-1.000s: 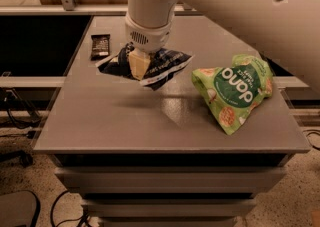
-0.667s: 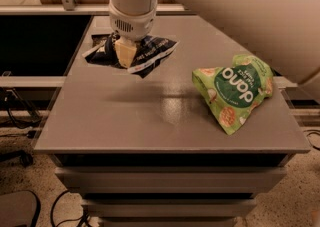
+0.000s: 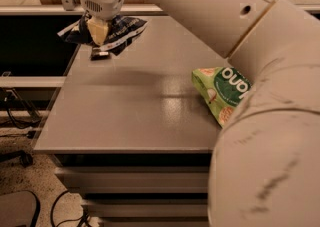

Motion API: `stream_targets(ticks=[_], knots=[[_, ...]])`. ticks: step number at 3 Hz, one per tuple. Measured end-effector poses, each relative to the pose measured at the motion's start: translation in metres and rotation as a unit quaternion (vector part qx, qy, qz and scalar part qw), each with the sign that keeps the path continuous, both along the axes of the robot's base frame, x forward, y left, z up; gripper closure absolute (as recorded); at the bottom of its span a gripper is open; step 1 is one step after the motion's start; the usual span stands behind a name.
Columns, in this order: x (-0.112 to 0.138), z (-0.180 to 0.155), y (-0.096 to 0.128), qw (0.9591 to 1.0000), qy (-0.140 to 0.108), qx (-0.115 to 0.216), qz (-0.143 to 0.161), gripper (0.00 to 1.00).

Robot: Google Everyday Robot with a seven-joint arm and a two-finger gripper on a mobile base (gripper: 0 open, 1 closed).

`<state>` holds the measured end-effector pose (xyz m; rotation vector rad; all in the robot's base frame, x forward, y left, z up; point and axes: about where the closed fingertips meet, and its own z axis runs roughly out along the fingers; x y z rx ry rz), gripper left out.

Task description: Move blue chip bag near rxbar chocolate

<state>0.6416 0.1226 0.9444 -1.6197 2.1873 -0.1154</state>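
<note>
The blue chip bag (image 3: 117, 32) is a crumpled navy foil bag with white lettering, held up over the table's far left corner. My gripper (image 3: 98, 33) is shut on it from above, its pale fingers (image 3: 97, 31) pinching the bag's middle. The rxbar chocolate (image 3: 100, 54) is a small dark bar lying on the table just below the bag; only its front end shows, the remainder is hidden by the bag and gripper.
A light-green bag (image 3: 222, 91) with a dark green circle lies at the right of the grey table (image 3: 140, 116), partly hidden by my arm. The arm (image 3: 260, 121) fills the right foreground. Cables and a chair base lie on the floor at the left.
My gripper has carried the blue chip bag left and farther back, from mid-table beside the bar to over the bar at the far left corner. The green bag has stayed put.
</note>
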Motion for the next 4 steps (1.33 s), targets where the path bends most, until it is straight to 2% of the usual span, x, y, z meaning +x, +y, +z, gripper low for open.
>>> stream_targets(ticks=[1,3,4], knots=[[0.036,-0.004,0.012,0.9993,-0.002,0.004,-0.038,1.00],[0.097,-0.022,0.012,0.9915,0.011,0.013,-0.129,1.00],[0.116,-0.030,0.005,0.9870,0.017,0.019,-0.158,1.00]])
